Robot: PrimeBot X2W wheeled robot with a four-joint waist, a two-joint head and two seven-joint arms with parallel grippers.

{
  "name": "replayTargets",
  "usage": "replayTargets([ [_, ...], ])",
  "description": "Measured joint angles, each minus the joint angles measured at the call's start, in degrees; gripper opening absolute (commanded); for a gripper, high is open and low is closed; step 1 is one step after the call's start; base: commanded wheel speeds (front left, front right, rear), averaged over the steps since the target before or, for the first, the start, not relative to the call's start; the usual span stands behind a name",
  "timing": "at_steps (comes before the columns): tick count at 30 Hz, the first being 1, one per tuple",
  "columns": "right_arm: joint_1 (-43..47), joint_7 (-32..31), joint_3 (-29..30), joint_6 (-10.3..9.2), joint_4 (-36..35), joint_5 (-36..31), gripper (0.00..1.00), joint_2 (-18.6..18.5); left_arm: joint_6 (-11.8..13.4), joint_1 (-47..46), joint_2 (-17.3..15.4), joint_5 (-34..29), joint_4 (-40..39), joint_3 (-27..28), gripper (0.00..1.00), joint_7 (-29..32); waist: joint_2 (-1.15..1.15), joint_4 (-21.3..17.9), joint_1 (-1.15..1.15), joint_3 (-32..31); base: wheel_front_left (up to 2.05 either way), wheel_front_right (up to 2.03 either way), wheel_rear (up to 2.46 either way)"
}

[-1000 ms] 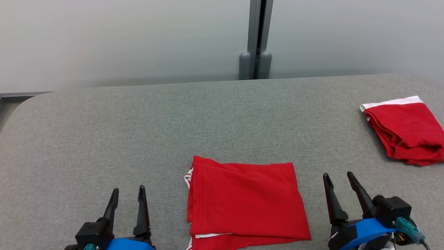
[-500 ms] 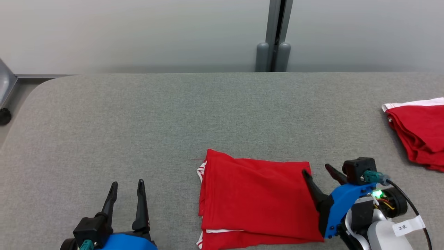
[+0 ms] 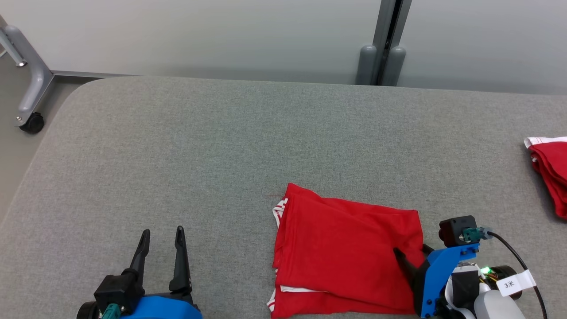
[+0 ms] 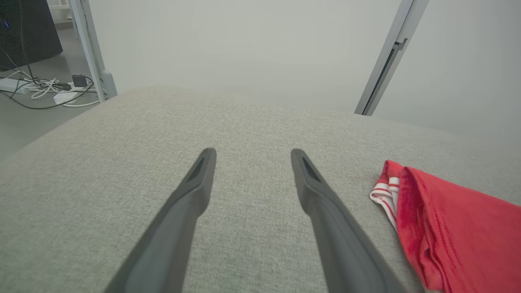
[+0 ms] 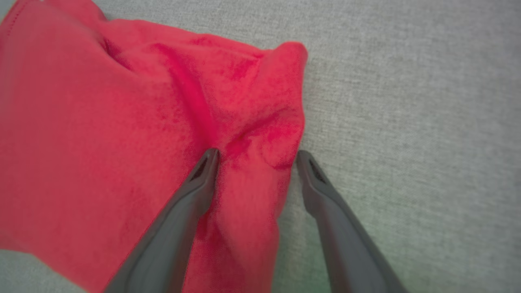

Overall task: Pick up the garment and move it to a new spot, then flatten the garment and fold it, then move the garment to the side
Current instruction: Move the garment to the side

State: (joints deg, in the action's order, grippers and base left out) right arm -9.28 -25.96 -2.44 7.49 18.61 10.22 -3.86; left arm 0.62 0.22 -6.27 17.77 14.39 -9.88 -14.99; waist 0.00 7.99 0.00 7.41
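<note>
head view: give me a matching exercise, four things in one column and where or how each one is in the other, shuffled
Column one
1. folded red garment
2. left tool
3. right tool
4. caster wheel

Column two
a. open over the bare grey surface, left of the cloth
b. upper left, beyond the surface's corner
c. open, one finger over the cloth, the other just off its right edge
d. lying at the near edge, striped trim at its left side

Pairs: 1-d, 2-a, 3-c, 4-b

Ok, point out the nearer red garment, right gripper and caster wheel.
nearer red garment (image 3: 341, 248), head view, middle of top layer.
right gripper (image 5: 257, 154), right wrist view, midway between fingertips.
caster wheel (image 3: 32, 123), head view, its tyre.
</note>
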Motion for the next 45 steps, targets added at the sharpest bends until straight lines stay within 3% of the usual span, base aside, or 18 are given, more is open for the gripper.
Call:
replayTargets([
  [1,-0.3,0.0,-0.1,0.00,0.5,0.1,1.00,0.0,-0.1,0.0,0.1,-0.2,0.0,0.1,1.00,0.0,0.00,0.1,0.00,0.1,0.00,0.00,0.00],
  [2,-0.5,0.0,-0.2,0.00,0.8,0.1,0.55,0.0,-0.1,0.0,0.1,-0.2,0.0,0.1,1.00,0.0,0.00,0.1,0.00,0.1,0.00,0.00,0.00],
  [3,-0.8,0.0,-0.4,-0.01,1.2,0.4,0.40,0.0,-0.1,0.0,0.2,-0.3,0.0,0.2,1.00,0.0,0.00,0.1,0.00,0.2,0.00,0.00,0.00],
  [4,-1.0,0.0,-0.6,0.00,1.5,0.5,0.31,0.1,-0.2,0.0,0.3,-0.5,0.0,0.3,1.00,0.0,0.00,0.0,0.00,0.2,0.00,0.00,0.00],
  [6,-1.7,0.8,-1.0,0.00,2.1,0.6,0.00,0.1,-0.3,0.0,0.5,-0.7,0.1,0.4,1.00,0.0,0.00,-0.4,0.00,0.4,0.00,0.00,0.00],
  [14,-5.8,5.1,-0.9,0.03,0.8,0.5,0.00,-1.9,-1.2,-0.1,0.8,-1.9,-0.7,0.7,1.00,0.0,0.00,-5.8,0.00,2.4,0.00,0.00,0.00],
  [21,-8.8,5.9,0.9,0.01,-4.4,0.6,0.00,-6.8,-1.8,-3.0,0.4,-4.2,-3.4,0.1,1.00,-0.1,0.00,-17.0,0.01,7.7,0.00,0.00,0.00],
  [26,-10.6,6.7,1.4,0.00,-6.3,1.5,0.00,-7.3,-2.1,-5.7,-1.3,-5.3,-5.2,-0.2,1.00,0.5,0.00,-24.2,0.01,11.4,0.00,0.00,0.00],
  [30,-11.7,8.1,1.6,0.01,-6.3,1.6,0.00,-6.6,-2.4,-7.4,-2.3,-5.9,-6.2,-1.0,1.00,1.9,0.00,-27.8,0.01,13.1,0.00,0.00,0.00],
  [37,-14.8,9.4,-1.0,0.00,-3.3,1.3,0.00,-5.9,-2.5,-7.7,-3.2,-6.2,-6.5,-1.5,1.00,3.1,0.00,-29.0,0.01,13.2,0.00,0.00,0.00],
  [45,-24.2,7.3,-3.1,0.00,-2.3,2.0,0.00,-9.3,-2.1,-7.8,-2.4,-5.6,-5.7,-1.8,1.00,2.3,0.00,-25.1,0.00,11.7,0.00,0.00,0.00],
])
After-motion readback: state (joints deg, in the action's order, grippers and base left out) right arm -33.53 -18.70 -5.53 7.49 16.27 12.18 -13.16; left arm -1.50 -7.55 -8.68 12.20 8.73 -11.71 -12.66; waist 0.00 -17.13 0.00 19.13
